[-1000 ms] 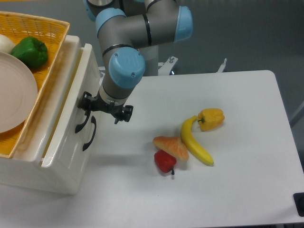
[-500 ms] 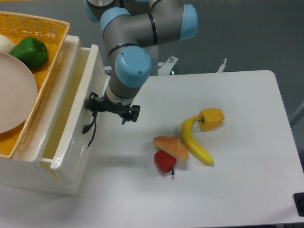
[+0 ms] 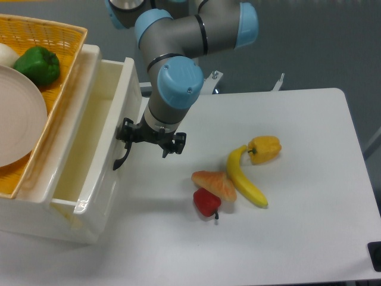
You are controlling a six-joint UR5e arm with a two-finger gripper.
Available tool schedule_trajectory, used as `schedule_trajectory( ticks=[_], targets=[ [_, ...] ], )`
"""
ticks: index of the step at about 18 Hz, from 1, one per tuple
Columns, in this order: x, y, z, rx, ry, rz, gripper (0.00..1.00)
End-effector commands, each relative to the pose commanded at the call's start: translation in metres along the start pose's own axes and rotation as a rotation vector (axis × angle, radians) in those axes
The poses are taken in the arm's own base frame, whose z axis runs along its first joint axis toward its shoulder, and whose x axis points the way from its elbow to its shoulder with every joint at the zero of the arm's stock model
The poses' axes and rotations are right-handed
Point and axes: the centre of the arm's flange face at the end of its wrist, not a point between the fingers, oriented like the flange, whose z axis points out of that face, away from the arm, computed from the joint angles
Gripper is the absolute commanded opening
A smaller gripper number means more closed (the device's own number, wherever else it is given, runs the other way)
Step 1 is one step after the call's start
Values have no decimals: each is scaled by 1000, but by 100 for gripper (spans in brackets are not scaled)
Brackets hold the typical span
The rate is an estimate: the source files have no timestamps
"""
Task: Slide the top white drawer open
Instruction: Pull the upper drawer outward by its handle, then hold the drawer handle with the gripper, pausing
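Observation:
The top white drawer (image 3: pixel 98 179) is pulled well out of the cabinet toward the right, and its cream inside is bare. Its black curved handle (image 3: pixel 121 158) sticks out from the front panel. My gripper (image 3: pixel 128 140) reaches down at the drawer front and is open around the top of that handle. The fingertips show below the wrist. The lower drawer is hidden beneath the open one.
A yellow wicker basket (image 3: pixel 59 36) sits on the cabinet top with a white plate (image 3: pixel 18 113) and a green pepper (image 3: pixel 37 64). On the table lie a croissant (image 3: pixel 214 183), a red pepper (image 3: pixel 206 202), a banana (image 3: pixel 244 179) and a yellow pepper (image 3: pixel 265 148).
My gripper has moved to the right with the handle, and the top drawer has slid further out of the cabinet. The fruit has not moved.

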Motion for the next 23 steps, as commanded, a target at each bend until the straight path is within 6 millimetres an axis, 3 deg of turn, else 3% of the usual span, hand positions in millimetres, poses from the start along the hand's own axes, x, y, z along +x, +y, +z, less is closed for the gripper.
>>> schedule_trajectory(
  ticks=[23],
  targets=[
    [-4, -6, 0, -14, -17, 34, 100]
  ],
)
